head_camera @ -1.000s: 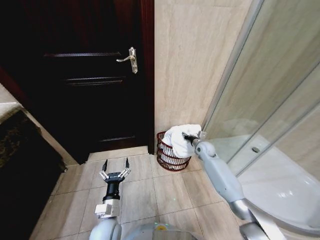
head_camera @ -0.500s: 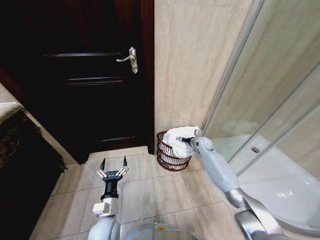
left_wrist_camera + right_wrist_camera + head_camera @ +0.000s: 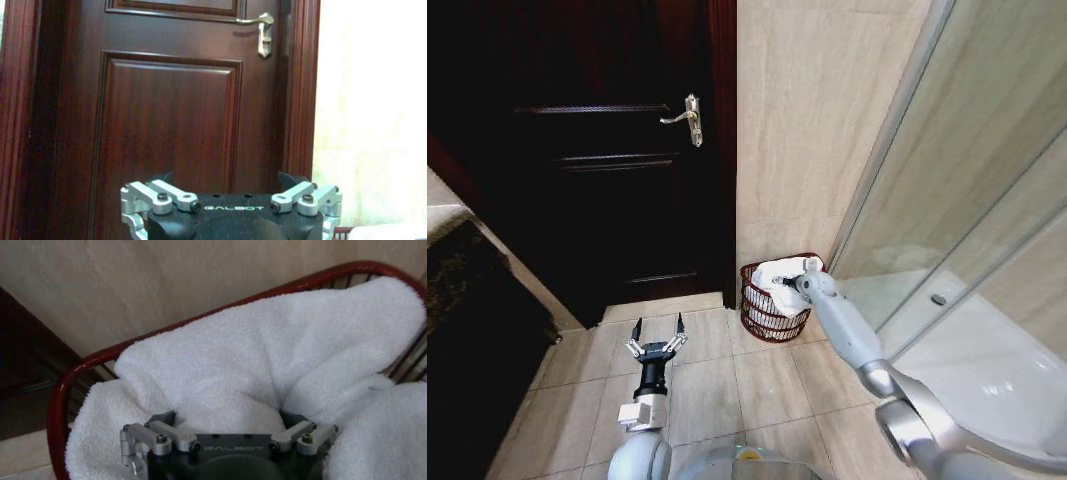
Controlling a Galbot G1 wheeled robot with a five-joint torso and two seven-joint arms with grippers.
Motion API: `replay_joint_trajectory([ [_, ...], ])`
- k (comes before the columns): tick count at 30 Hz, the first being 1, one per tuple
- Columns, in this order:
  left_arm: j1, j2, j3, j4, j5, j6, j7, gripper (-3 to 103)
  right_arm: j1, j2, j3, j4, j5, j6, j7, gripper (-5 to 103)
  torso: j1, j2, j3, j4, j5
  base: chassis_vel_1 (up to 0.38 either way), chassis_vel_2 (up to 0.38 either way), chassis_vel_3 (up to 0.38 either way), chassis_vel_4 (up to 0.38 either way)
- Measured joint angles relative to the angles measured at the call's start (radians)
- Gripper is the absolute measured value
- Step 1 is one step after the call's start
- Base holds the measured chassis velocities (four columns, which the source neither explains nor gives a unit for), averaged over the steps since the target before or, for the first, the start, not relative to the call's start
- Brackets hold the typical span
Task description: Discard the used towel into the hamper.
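White terry-cloth towel (image 3: 267,365) sits bunched inside the dark red wire-mesh hamper (image 3: 762,315), which stands on the tiled floor in the corner between the dark wooden door (image 3: 167,110) and the beige tiled wall. The right gripper (image 3: 785,284) reaches down into the hamper's mouth, jaws buried in the cloth and spread wide open, so that the towel lands inside. The left gripper (image 3: 657,335) hovers low before the door, jaws spread, idle.

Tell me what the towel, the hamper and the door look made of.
Towel: white terry cloth, judging by its looped, fluffy pile and soft folds around the right gripper. Hamper: probably metal wire with a glossy dark red coating; thin bars under a smooth rounded rim. Door: dark reddish wood or veneer, with visible grain and raised panels.
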Motion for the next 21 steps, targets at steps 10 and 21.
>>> replay_joint_trajectory([
  [10, 0.0, 0.005, -0.005, 0.0, -0.01, -0.009, 0.0, 100, 0.024, 0.054, 0.03, -0.074, 0.014, 0.015, -0.011, 100, 0.0, 0.0, 0.0, 0.0, -0.0001, 0.0, 0.0, 0.0, 0.0],
  [21, 0.004, 0.028, -0.002, -0.014, -0.018, -0.008, 0.001, 100, -0.061, -0.031, -0.008, 0.211, 0.063, 0.074, 0.042, 100, 0.0, 0.0, 0.0, 0.0005, 0.0005, 0.0, 0.0, 0.0, 0.0],
])
